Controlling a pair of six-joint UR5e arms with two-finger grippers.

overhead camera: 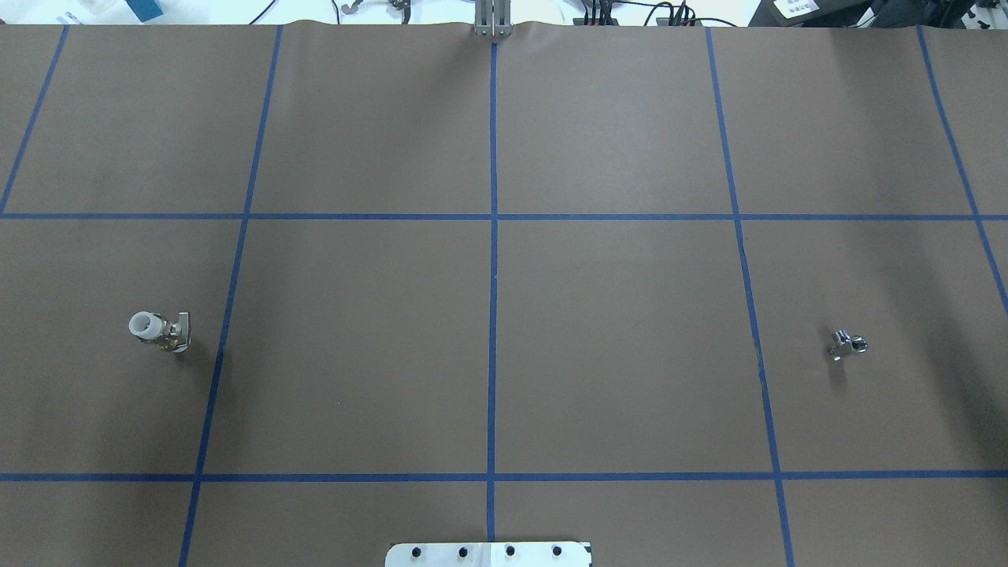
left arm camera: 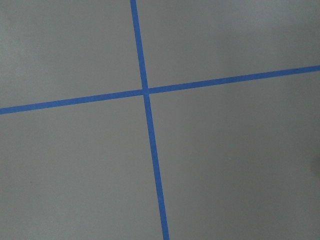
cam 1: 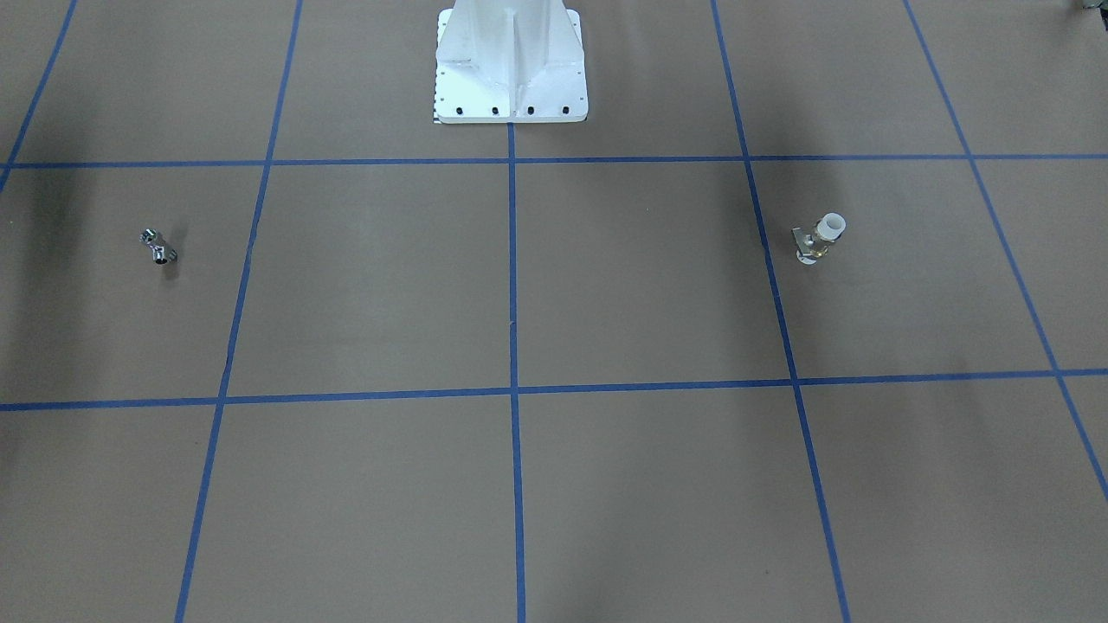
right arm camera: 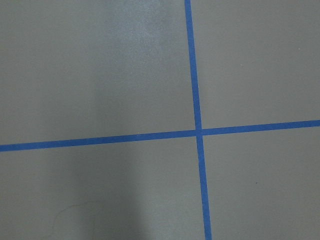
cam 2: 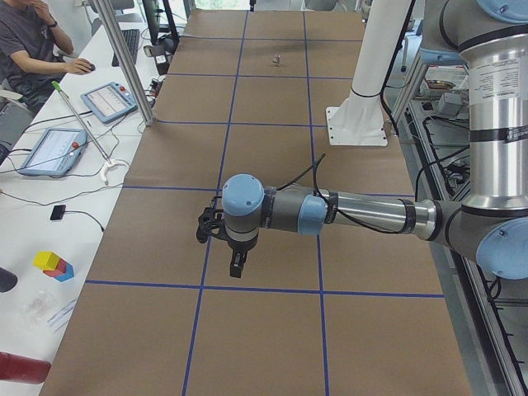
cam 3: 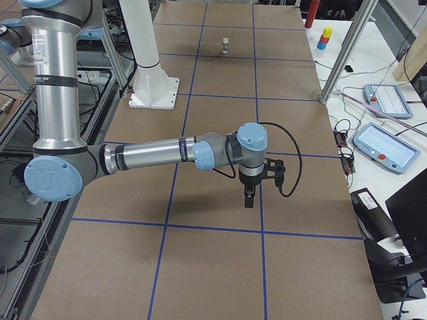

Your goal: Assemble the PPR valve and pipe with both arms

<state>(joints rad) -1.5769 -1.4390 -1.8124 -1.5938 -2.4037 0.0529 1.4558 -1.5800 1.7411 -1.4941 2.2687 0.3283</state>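
The PPR valve [overhead camera: 161, 331], brass with a white collar, stands on the brown table at the left in the overhead view, on the right in the front view [cam 1: 818, 239], and far away in the right side view [cam 3: 225, 45]. The pipe [overhead camera: 846, 345], a small chrome fitting, lies at the right, on the left in the front view [cam 1: 158, 246]. My left gripper [cam 2: 238, 266] and right gripper [cam 3: 249, 200] show only in the side views, pointing down above the table. I cannot tell whether they are open or shut. Both wrist views show only table and tape.
The white base pedestal [cam 1: 511, 65] stands at the table's robot side. Blue tape lines [overhead camera: 493, 276] grid the brown surface. An operator [cam 2: 33, 41] and tablets [cam 2: 109, 101] are beside the table. More tablets [cam 3: 387, 145] lie on the other side.
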